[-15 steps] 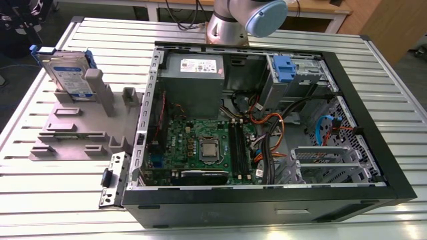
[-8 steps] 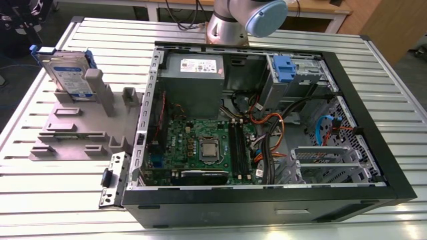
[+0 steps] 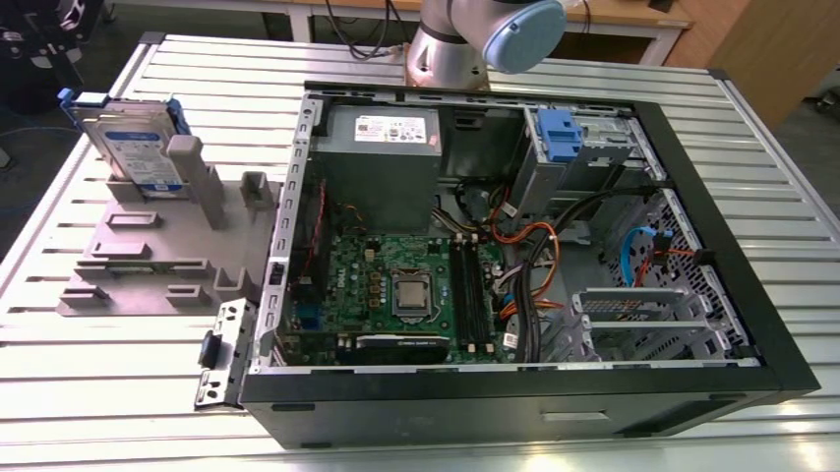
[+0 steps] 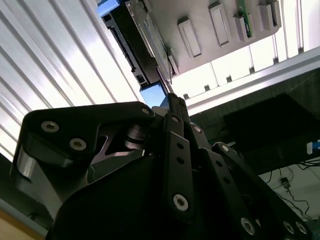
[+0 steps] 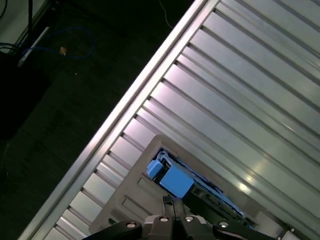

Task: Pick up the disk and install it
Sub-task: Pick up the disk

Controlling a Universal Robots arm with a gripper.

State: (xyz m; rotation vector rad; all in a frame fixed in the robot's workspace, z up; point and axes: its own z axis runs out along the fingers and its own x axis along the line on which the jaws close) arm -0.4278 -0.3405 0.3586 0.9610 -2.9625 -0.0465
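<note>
The pincer (image 5: 169, 201) looks pressed together with nothing between its tips. In both wrist views it hangs over the blue end of the disk (image 3: 132, 143), apart from it. In the exterior view the disk stands on edge at the upper left of the frame. It is slotted upright into a grey holder (image 3: 145, 246) on the slatted metal table (image 3: 105, 393), right beside the open computer case (image 3: 735, 324). I judge the disk stiff, fairly heavy for its size and sensitive to knocks. Its metal faces are probably slick, so the blue carrier frame (image 5: 172, 180) along its rim seems the safer place to pinch, square across the thickness so it cannot swing. The holder's other slots carry no drive. The case, in the centre and right of the exterior frame, holds a grey power supply (image 3: 381, 147) at upper centre and a green motherboard (image 3: 393, 285) below it. Orange and black cables (image 3: 538, 256) run to their right, a blue carrier (image 3: 558, 133) sits in the upper-right bay, and a metal drive cage (image 3: 630, 315) sits at lower right.
</note>
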